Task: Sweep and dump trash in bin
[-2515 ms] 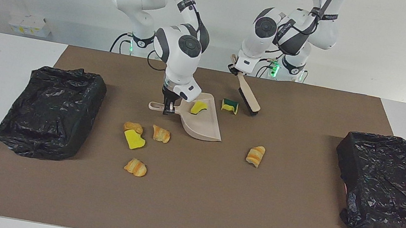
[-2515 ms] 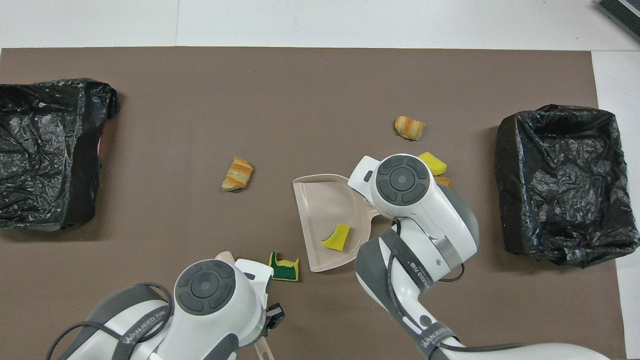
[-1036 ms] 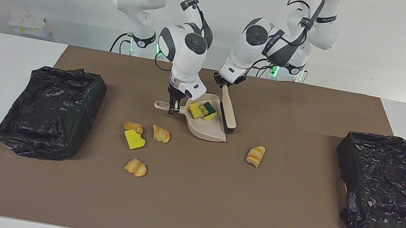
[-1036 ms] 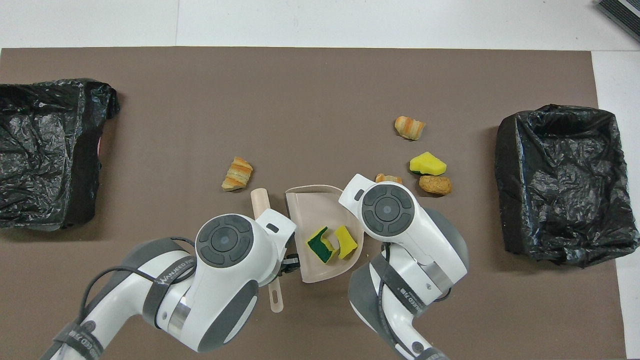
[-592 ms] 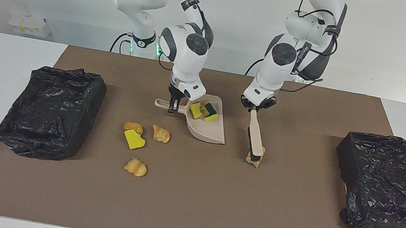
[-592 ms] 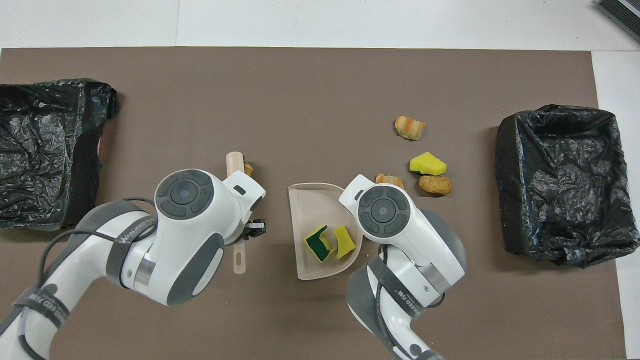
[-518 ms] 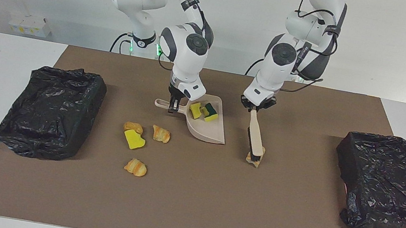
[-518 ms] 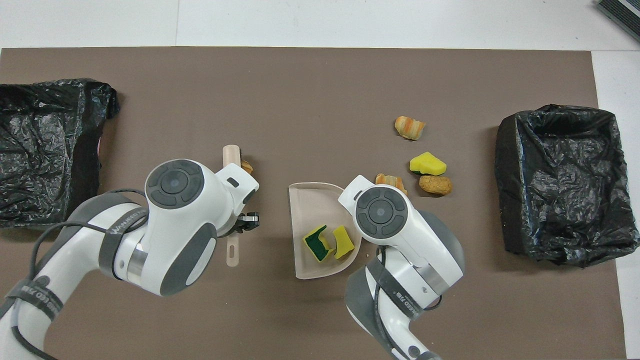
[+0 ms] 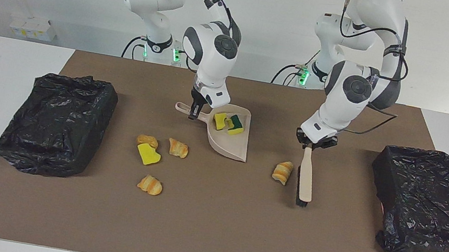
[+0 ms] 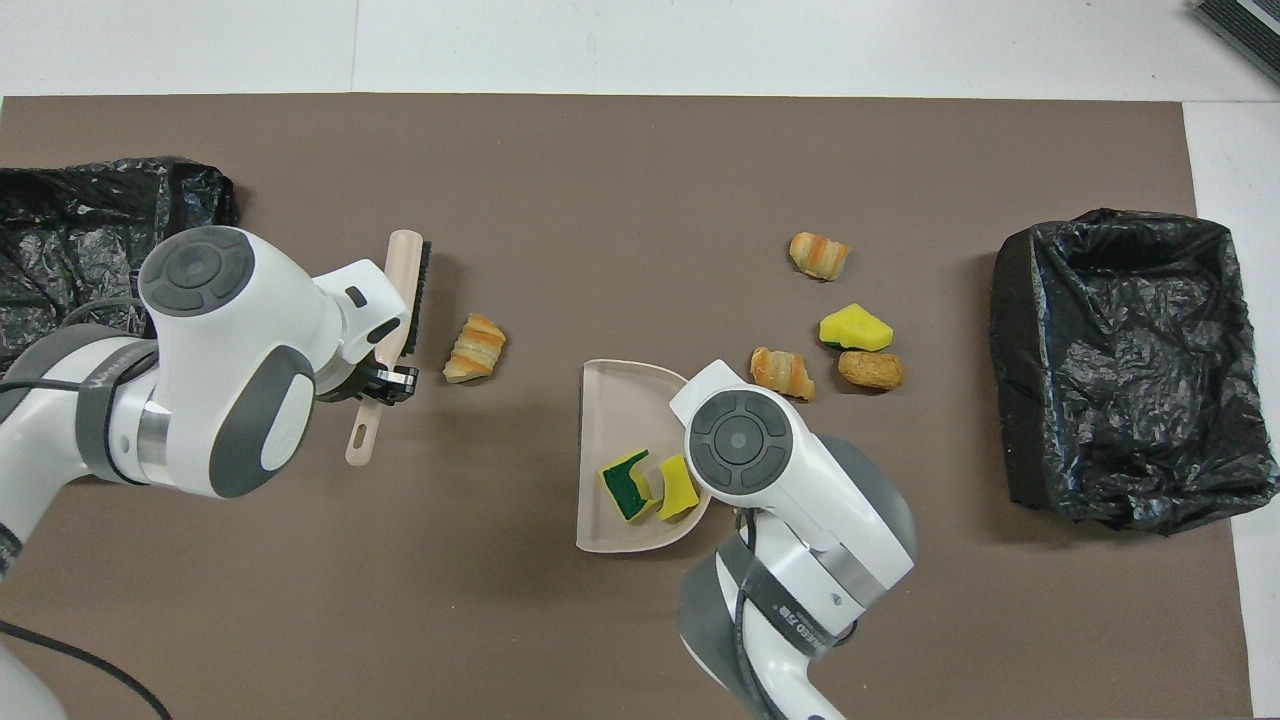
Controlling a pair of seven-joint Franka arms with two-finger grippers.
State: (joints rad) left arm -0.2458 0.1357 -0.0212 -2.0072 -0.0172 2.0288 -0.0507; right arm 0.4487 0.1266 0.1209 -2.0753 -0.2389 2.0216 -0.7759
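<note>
**Brush swung out past the lone pastry piece**

Since the earlier frames your left arm has carried the beige black-bristled brush (image 9: 304,180) away from the dustpan, and it now sits just beside the golden-brown striped pastry piece (image 9: 283,172), on the side toward the left arm's end of the table.

The left gripper (image 9: 311,145) is clamped on the brush handle. The right gripper (image 9: 193,115) is closed on the handle of the beige plastic dustpan (image 9: 227,144), which holds the yellow sponge bit (image 9: 220,121) and the green-backed sponge bit (image 9: 236,124).

The relation that matters: the pastry piece lies between brush and dustpan, the bristles face it, and the brush's long axis runs away from the robots, roughly square to the sweep line. The left arm is nearer to it. My judgement is that a push toward the pan's open lip comes next.

The overhead view shows the bristles facing the pastry with a small gap; the facing view shows the brush head low over the brown mat (image 9: 206,232), though contact is unclear. Four more scraps lie toward the right arm's end, beside the dustpan: three pastry bits (image 10: 782,371) and a yellow sponge wedge (image 10: 855,328).
</note>
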